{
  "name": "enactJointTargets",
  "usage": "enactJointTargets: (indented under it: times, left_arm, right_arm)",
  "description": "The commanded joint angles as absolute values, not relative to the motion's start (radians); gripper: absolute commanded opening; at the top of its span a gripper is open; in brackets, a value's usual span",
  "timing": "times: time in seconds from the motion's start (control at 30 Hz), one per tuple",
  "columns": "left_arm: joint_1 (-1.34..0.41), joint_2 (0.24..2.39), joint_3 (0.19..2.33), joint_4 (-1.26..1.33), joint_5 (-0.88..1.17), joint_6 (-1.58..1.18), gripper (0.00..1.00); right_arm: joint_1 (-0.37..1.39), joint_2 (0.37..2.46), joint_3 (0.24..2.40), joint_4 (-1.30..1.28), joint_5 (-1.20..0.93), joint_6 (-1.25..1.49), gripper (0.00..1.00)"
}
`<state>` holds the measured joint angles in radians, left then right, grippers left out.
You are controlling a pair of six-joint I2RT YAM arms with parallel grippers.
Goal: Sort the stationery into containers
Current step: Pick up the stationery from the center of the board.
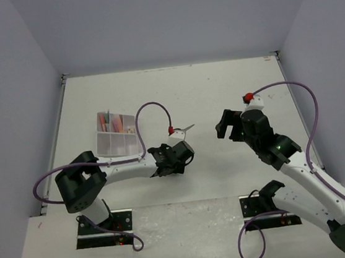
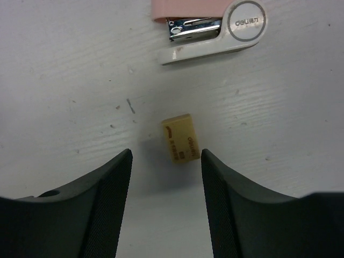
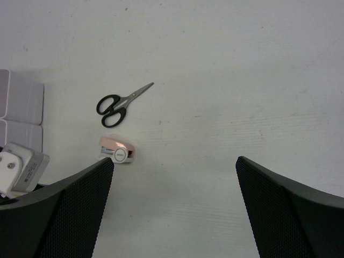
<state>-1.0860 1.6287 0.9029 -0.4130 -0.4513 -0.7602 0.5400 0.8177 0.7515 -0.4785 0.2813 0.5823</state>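
- Left claw [image 2: 166, 161] half-open, its fingers [image 2: 107, 204] either side of tan eraser [image 2: 180, 138] on the bench [image 2: 64, 80]
- Pink stapler [image 2: 209, 27] just beyond eraser
- Right claw [image 3: 174, 166] wide, holding nothing

Tan eraser [image 2: 180, 138] lying flat, black-handled scissors [image 3: 119, 104] shut

The left claw [image 2: 166, 156] hangs over the white desk [image 2: 64, 80], its two dark fingers apart; a small tan eraser [image 2: 180, 138] lies tilted at the mouth of the gap, one corner almost at a fingertip; farther ahead lies a pink-and-white stapler [image 2: 215, 27], partly cut off.
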Motion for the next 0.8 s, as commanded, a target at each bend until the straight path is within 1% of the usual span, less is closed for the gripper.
enactJointTargets:
  times: [0.0, 0.17, 0.37, 0.47, 0.53, 0.7, 0.77]
  left_arm:
    - [-1.101, 1.656, 0.957, -0.345, -0.503, -0.833, 0.56]
    - [-1.105, 1.688, 0.956, -0.329, -0.484, -0.842, 0.57]
    - [-1.105, 1.724, 0.95, -0.325, -0.485, -0.848, 0.54]
    - [-1.104, 1.733, 0.951, -0.325, -0.477, -0.844, 0.43]
    - [-1.105, 1.719, 0.953, -0.328, -0.474, -0.835, 0.3]
    - [-1.095, 1.642, 0.98, -0.415, -0.526, -0.741, 0.02]
    - [-1.076, 1.578, 0.999, -0.467, -0.569, -0.664, 0.0]
  right_arm:
    - [0.535, 0.805, 0.734, -0.456, 0.318, 0.572, 0.99]
    - [0.535, 0.799, 0.732, -0.454, 0.316, 0.572, 0.99]
    - [0.537, 0.785, 0.727, -0.453, 0.316, 0.574, 0.99]
    - [0.535, 0.781, 0.723, -0.452, 0.316, 0.574, 0.99]
    - [0.535, 0.781, 0.724, -0.451, 0.318, 0.575, 0.99]
    - [0.535, 0.78, 0.724, -0.451, 0.317, 0.573, 0.99]
    - [0.535, 0.776, 0.723, -0.451, 0.315, 0.573, 0.99]
